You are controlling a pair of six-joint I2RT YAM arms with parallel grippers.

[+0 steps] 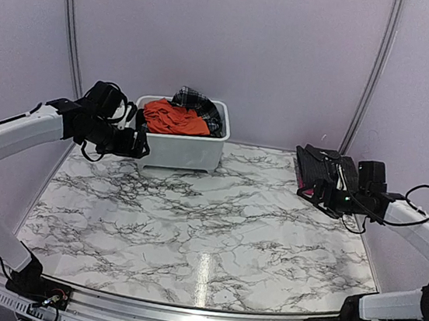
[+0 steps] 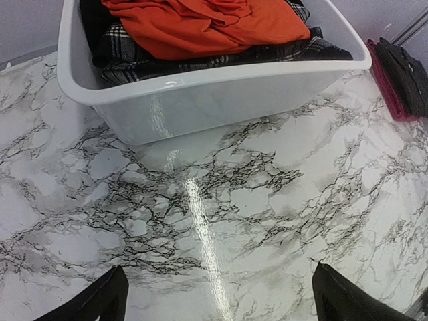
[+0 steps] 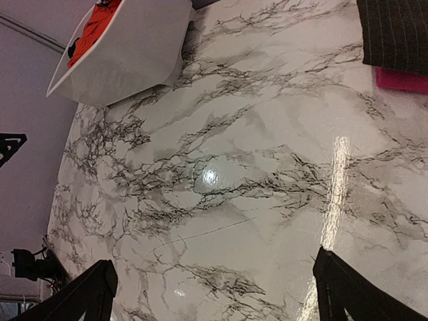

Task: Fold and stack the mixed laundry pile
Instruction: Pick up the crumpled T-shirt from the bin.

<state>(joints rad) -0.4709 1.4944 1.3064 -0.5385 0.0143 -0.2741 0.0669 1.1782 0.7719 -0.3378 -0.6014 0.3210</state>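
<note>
We see the laundry pile [image 2: 200,40] in the white tub [image 1: 188,153] at the far left of the table [image 1: 205,238]: an orange T-shirt [image 1: 174,118] on top, a plaid skirt [image 1: 193,97] under and behind it. A dark striped cloth [image 1: 317,164] lies folded on a pink piece [image 3: 401,79] at the right edge, well apart from the tub. Our left gripper [image 2: 221,297] hovers just beside the tub's near left corner, jaws wide apart, empty. Our right gripper [image 3: 217,291] hangs near the folded cloth, jaws likewise spread, holding nothing
</note>
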